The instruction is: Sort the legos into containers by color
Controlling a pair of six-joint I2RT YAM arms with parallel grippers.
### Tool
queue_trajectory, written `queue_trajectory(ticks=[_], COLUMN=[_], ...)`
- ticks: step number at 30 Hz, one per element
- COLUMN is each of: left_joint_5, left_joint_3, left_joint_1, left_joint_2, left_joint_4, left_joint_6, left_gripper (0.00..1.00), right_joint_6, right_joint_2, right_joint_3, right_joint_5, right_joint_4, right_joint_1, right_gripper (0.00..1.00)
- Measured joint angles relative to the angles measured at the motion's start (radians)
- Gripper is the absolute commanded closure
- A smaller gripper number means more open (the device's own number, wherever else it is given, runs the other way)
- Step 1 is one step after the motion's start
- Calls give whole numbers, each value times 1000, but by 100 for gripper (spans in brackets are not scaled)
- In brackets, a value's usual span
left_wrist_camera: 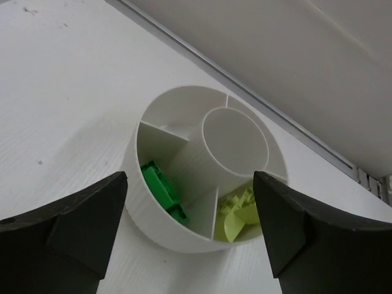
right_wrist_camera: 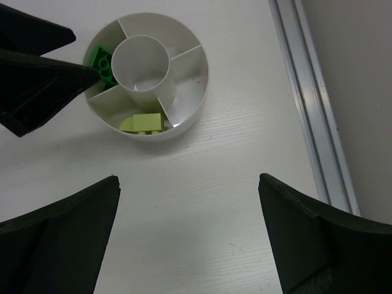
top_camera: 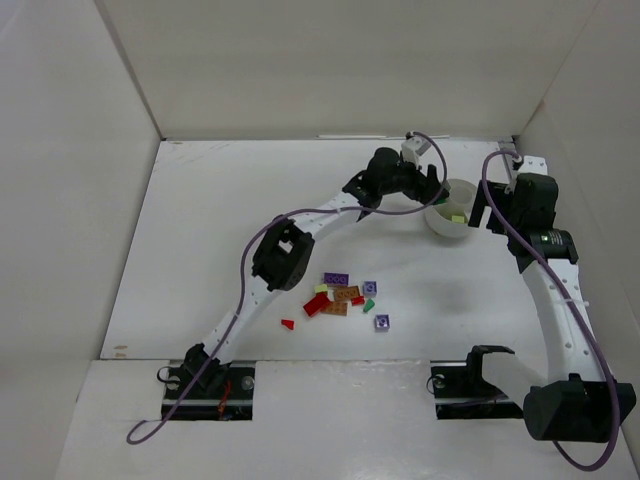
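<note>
near the middle of the top view, a loose pile of legos (top_camera: 340, 295) lies on the table (top_camera: 220, 250), well apart from the dish. red bricks (top_camera: 315, 303), purple bricks (top_camera: 336, 279) and orange-brown bricks (top_camera: 345, 295) show in it, along with a small green piece (top_camera: 368, 305) and 1 red piece (top_camera: 288, 324) a little to the side. they are too small to count surely, but there seem to be roughly 10.

further right, the left gripper (left_wrist_camera: 189, 177) hangs over the left side of the round white dish (left_wrist_camera: 184, 242). its jaws stand wide apart with nothing between them. in the right wrist view, 1 of its fingers (right_wrist_camera: 67, 79) points at the green compartment.

the dish sits near the far right corner of the table. 1 outer compartment holds green bricks (left_wrist_camera: 160, 187), and the one beside it holds pale yellow-green bricks (left_wrist_camera: 236, 214). the centre cup (left_wrist_camera: 236, 138) and the other compartments that show look bare.

at the far right, the right gripper (right_wrist_camera: 188, 179) hovers just beside the dish, over bare table. its jaws are as wide as they go and it carries nothing.

judging by this, 2 colours are started in the dish, and green is not finished, since 1 green piece sits in the pile. red, purple and orange-brown are not begun. most of the sorting is left, likely well over half.
</note>
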Motion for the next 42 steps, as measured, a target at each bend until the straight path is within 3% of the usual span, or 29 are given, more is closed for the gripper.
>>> queue_trajectory(ticks=[2, 4, 12, 18, 28, 35, 38, 42], left_joint_5=[23, 43, 14, -211, -433, -492, -501, -504], left_joint_3=[-67, -144, -649, -1003, -1450, -1608, -1647, -1687], left_joint_1=[8, 26, 212, 255, 228, 228, 224, 223], left_joint_2=[-38, -94, -600, -1024, -1431, -1726, -1801, -1860], left_joint_4=[8, 14, 20, -58, -344, -461, -491, -528], left_joint_6=[-18, -32, -91, -152, -275, -349, -378, -404], left_gripper=[15, 0, 0, 0, 0, 0, 0, 0], right_joint_6=[-1, -5, -38, -55, 85, 181, 197, 208], right_joint_2=[0, 0, -1, 60, 148, 219, 255, 305], right_joint_3=[0, 0, -17, -18, -241, -316, -327, -336], right_joint_5=[0, -6, -71, -13, -39, -30, -18, 1], right_joint_4=[0, 4, 44, 45, 75, 119, 157, 216], right_joint_1=[0, 0, 54, 415, 867, 959, 976, 993], right_gripper=[1, 1, 2, 5, 16, 17, 24, 24])
